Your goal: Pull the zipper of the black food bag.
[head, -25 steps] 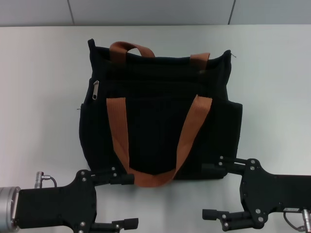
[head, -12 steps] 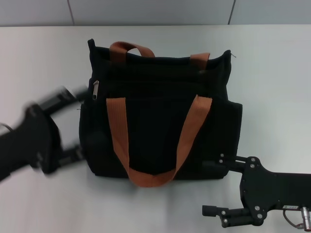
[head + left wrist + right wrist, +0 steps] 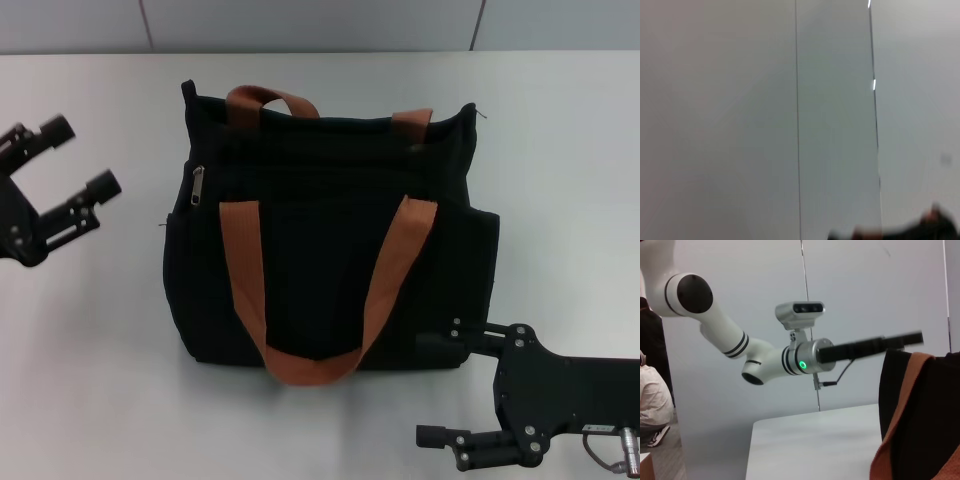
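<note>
Left tool [image 3: 72, 158] has swung up left of the black food bag [image 3: 330, 240], fingers wide, clear of the zipper [image 3: 197, 184]; right tool [image 3: 435, 388] unchanged, wide.

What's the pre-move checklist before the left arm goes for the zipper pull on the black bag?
1. Small silver metal zipper pull tab visible and unobstructed on the bag's upper left side: ok.
2. Large black fabric food bag with brown-orange strap handles sitting flat on the white table: ok.
3. Left gripper open, ready to close on the tab: ok.
4. Left gripper at the tab: not ok, it hangs well out to the bag's left, apart from it.
5. Right gripper open by the bag's near right corner; contact with the bag: cannot tell.
6. Left wrist view shows the tab: not ok, mostly wall.
</note>
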Controlling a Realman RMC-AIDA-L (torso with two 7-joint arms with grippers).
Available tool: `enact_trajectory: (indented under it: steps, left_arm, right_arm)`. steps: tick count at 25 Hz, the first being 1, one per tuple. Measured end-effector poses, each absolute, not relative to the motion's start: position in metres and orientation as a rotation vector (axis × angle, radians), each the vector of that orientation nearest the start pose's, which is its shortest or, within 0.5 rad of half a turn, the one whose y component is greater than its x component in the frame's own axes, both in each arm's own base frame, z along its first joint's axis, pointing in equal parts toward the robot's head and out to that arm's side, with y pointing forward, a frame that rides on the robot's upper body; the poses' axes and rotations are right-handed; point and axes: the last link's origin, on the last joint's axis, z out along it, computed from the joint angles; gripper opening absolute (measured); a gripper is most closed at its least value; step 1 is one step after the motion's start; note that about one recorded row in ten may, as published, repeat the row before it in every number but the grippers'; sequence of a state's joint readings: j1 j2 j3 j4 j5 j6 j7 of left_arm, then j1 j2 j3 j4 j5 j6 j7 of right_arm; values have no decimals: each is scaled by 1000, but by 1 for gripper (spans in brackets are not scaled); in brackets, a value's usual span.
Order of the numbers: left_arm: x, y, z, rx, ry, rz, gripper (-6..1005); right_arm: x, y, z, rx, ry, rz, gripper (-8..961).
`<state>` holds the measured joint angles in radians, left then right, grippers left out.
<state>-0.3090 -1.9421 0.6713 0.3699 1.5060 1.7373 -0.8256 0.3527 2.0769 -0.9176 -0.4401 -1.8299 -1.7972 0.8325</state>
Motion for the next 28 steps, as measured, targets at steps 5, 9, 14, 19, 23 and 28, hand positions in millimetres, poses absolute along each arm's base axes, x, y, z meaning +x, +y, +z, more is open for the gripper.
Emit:
enact_trajectory:
  steps: [5,9,14,19,23,28]
  left_arm:
    - [-324,277,48,-2432,-282,-862,785]
    - [-321,288,34,-2471,-290,-790,784]
    - [-320,302,24,-2447,-280,-708,784]
    - [-318,311,25,-2401,-231,-683,730]
    - [-313,310,28,-2374,-190,-727,607]
    - [-307,302,30,-2382,-134,-790,401]
  right_arm:
    - [277,227,-40,-2885,176,1015,824]
    - [277,227,-40,-2885,177,1016,824]
    - [277,227,-40,-2886,179,1019,824]
    - [276,227,-40,-2890,184,1024,825]
    - [275,228,-39,-2889,190,1028,825]
    - [275,229,-39,-2881,191,1035,825]
